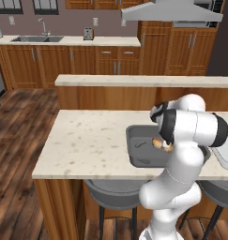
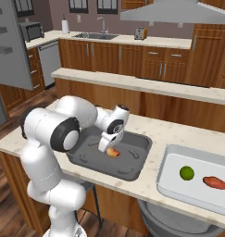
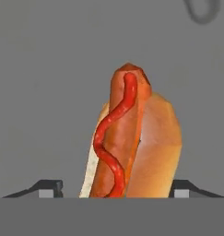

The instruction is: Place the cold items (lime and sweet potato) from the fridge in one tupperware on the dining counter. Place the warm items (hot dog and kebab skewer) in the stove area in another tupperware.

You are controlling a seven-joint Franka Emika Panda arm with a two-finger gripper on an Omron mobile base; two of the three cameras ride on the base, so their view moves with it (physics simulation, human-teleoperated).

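One hot dog [image 3: 132, 138] sits grasped in the gripper [image 2: 110, 149] over the grey tupperware [image 2: 137, 164]; both base views show the lime [image 2: 186, 173].

A red-squiggled orange hot dog [image 3: 132, 143] lies in a dark grey tupperware [image 2: 132, 172], with a green lime [image 2: 186, 173] in the white one next to it.

- hot dog [image 3: 132, 138] — bun with a red squiggle of sauce, inside the grey tupperware [image 2: 132, 173] on the counter
- lime [image 2: 186, 173] — round, green, in the white tupperware [image 2: 165, 183] right of the grey one
- sweet potato [image 2: 215, 182] — orange, lying flat beside the lime
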